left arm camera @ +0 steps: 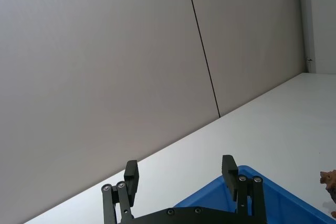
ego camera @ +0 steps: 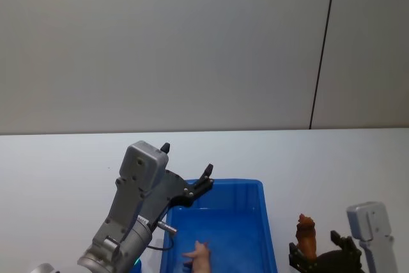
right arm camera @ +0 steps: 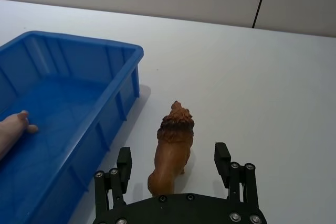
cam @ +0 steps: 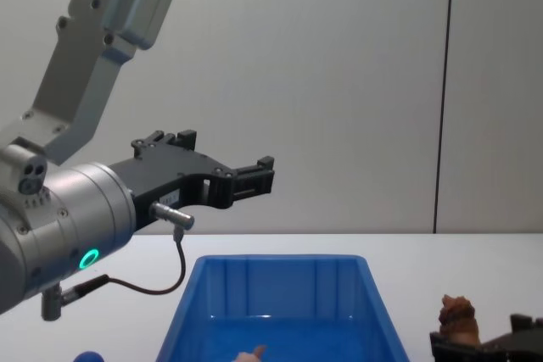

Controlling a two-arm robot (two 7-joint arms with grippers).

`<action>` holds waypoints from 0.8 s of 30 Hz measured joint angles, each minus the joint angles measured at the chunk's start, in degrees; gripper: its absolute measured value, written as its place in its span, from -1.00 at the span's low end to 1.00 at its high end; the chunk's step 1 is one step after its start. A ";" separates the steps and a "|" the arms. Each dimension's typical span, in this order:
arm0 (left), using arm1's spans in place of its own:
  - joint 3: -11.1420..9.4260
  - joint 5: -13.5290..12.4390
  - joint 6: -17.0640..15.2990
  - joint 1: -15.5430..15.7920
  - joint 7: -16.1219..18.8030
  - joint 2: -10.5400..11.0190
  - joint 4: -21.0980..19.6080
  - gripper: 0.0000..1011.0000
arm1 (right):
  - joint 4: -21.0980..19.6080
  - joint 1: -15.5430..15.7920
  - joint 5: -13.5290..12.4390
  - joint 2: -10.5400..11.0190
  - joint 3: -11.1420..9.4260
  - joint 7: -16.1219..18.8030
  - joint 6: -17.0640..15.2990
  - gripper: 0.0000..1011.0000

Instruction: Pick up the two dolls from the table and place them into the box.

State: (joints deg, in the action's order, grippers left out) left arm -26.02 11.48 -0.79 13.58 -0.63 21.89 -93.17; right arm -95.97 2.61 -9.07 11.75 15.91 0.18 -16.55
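The reddish-brown doll (ego camera: 306, 233) (right arm camera: 173, 145) (cam: 458, 318) stands upright on the white table (ego camera: 64, 164), just right of the blue box (ego camera: 236, 183) (right arm camera: 105, 45) (cam: 280, 262). My right gripper (right arm camera: 173, 153) (ego camera: 316, 247) is open, low at the table, with one finger on each side of this doll and a gap to both. The pale pink doll (ego camera: 199, 255) (right arm camera: 11, 132) (cam: 250, 353) lies on the box floor. My left gripper (ego camera: 186, 160) (left arm camera: 180, 167) (cam: 225, 152) hangs open and empty, high above the box's left rim.
A small round blue object (cam: 85, 356) sits on the table left of the box. A grey wall with a dark vertical seam (ego camera: 323, 49) stands behind the table. Bare tabletop stretches beyond and to the right of the box.
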 joint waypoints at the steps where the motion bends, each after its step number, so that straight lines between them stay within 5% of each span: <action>1: 0.00 0.00 0.00 0.00 0.00 0.00 0.00 0.98 | 0.14 -0.03 -0.05 -0.07 0.03 0.00 -0.13 0.93; 10: 0.00 0.00 0.00 0.00 0.00 0.00 0.00 0.98 | 1.51 -0.29 -0.45 -0.88 0.26 0.04 -1.18 0.54; 24: 0.00 0.00 0.00 0.00 0.00 0.00 0.00 0.98 | 2.08 -0.28 -0.47 -1.56 0.39 -0.38 -2.32 -0.38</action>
State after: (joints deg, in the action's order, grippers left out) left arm -26.02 11.48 -0.79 13.59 -0.63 21.89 -93.18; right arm -93.89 2.33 -9.53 10.19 16.31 -0.20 -18.88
